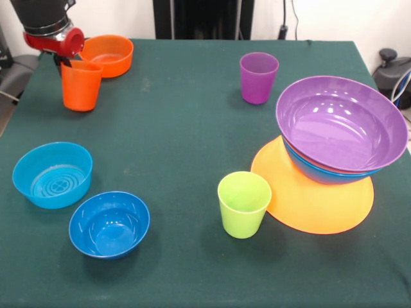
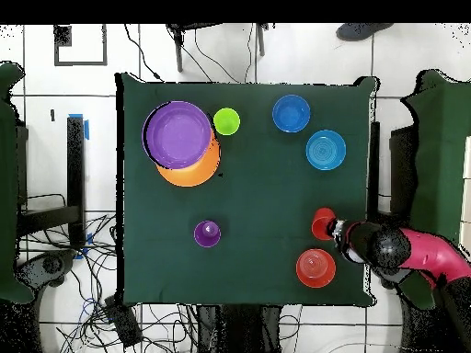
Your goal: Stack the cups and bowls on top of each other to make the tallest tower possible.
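Bowls already nested form the tower (image 1: 334,160) at 1 side of the green table (image 1: 180,128): the orange-yellow plate (image 1: 308,199) lies flat as the base, a blue bowl (image 1: 321,174) sits on it with a thin reddish rim showing above, and the purple bowl (image 1: 340,122) is seated on top, visibly off-centre toward the base's edge. The gripper (image 1: 64,61) is seen at the rim of the orange cup (image 1: 81,85), at the opposite far corner beside the small orange bowl (image 1: 108,54); the jaws are pinching the cup wall. A thin rim hold could let the smooth tapered cup slip or tilt when lifted, and the adjacent orange bowl could be nudged. The off-centre stack could be tipped by any cup set down away from its middle. The purple cup (image 1: 259,77) and the lime green cup (image 1: 244,204) stand near the tower and would be close to a carrying path. The light blue bowl (image 1: 52,174) and dark blue bowl (image 1: 109,223) rest well apart from it. No yellow cup is seen.
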